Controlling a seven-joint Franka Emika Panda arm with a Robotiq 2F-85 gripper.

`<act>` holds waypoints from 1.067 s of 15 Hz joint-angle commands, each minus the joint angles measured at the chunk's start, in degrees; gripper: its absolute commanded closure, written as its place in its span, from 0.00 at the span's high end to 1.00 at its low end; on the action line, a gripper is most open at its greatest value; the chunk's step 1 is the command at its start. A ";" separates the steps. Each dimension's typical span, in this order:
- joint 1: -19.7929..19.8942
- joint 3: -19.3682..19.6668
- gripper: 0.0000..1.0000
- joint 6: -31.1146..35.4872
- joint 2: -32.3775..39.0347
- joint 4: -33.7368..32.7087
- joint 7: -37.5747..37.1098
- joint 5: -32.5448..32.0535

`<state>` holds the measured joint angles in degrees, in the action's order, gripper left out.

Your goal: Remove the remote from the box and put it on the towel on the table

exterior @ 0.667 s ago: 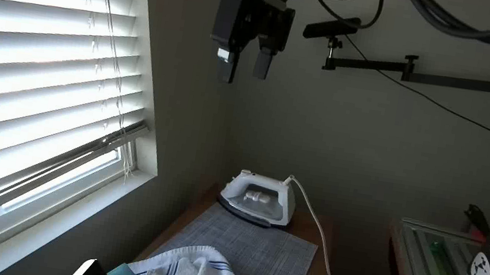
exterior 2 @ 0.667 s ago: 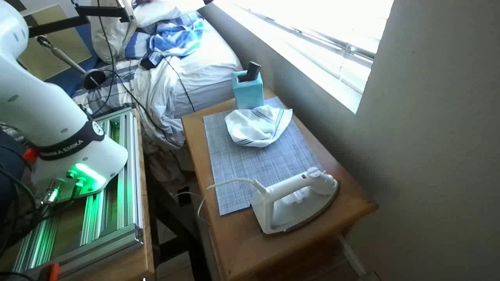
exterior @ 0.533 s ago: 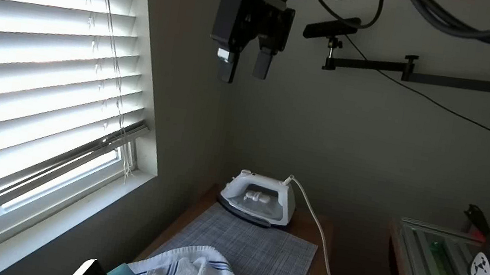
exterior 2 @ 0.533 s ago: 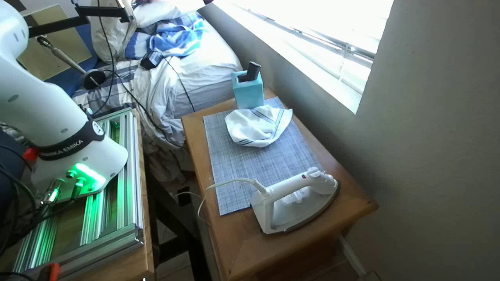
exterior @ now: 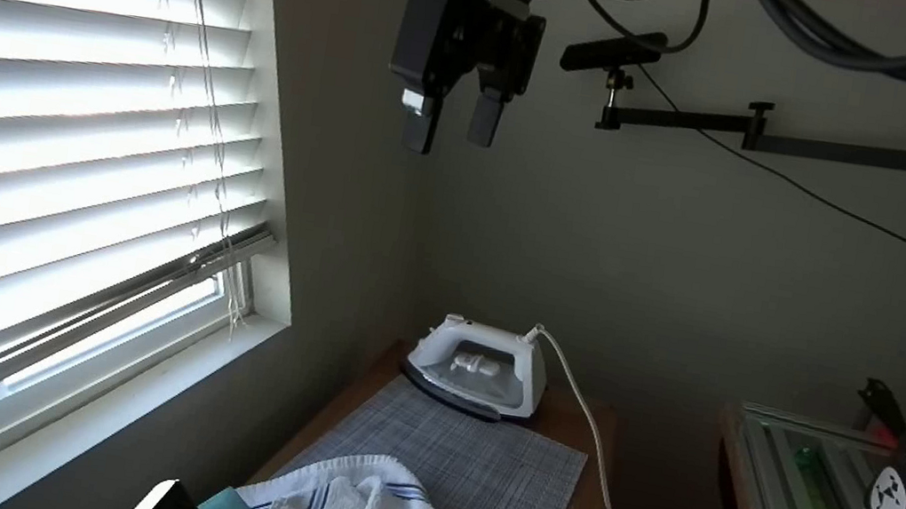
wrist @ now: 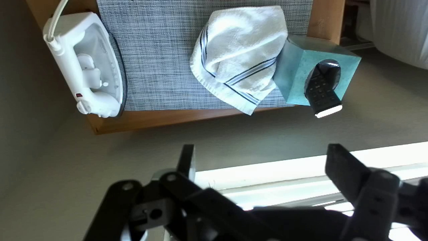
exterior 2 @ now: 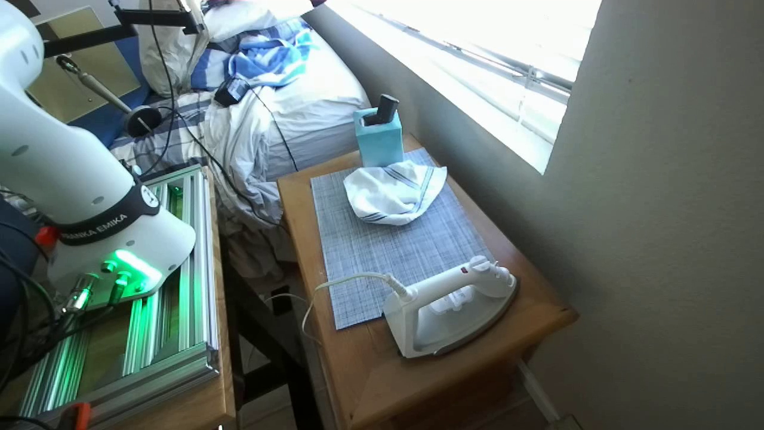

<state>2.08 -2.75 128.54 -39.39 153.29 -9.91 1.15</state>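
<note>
My hand [wrist: 261,152] hangs spread; in the wrist view the remote [wrist: 321,92] juts from the box [wrist: 305,63] at about its six o'clock. I judge this the approach: next, descend there and pinch. The towel [wrist: 245,47] lies at the box's nine o'clock.

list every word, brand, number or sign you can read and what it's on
"ANKA EMIKA": black band around the robot arm; letters before it unclear.
No words, just a round white emblem: same band.
Remote: key markings too small to read.
Iron: no legible text.
</note>
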 commanded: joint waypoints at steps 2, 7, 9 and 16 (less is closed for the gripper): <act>0.05 -0.02 1.00 -0.20 0.00 -0.14 0.05 0.03; 0.05 -0.02 1.00 -0.20 0.00 -0.14 0.05 0.03; -1.72 -0.24 1.00 0.01 0.54 -0.77 0.10 1.89; -8.74 -3.18 1.00 -1.30 5.68 -3.43 -1.22 9.77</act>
<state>-3.95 -4.77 127.28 -37.79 152.01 -10.73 7.33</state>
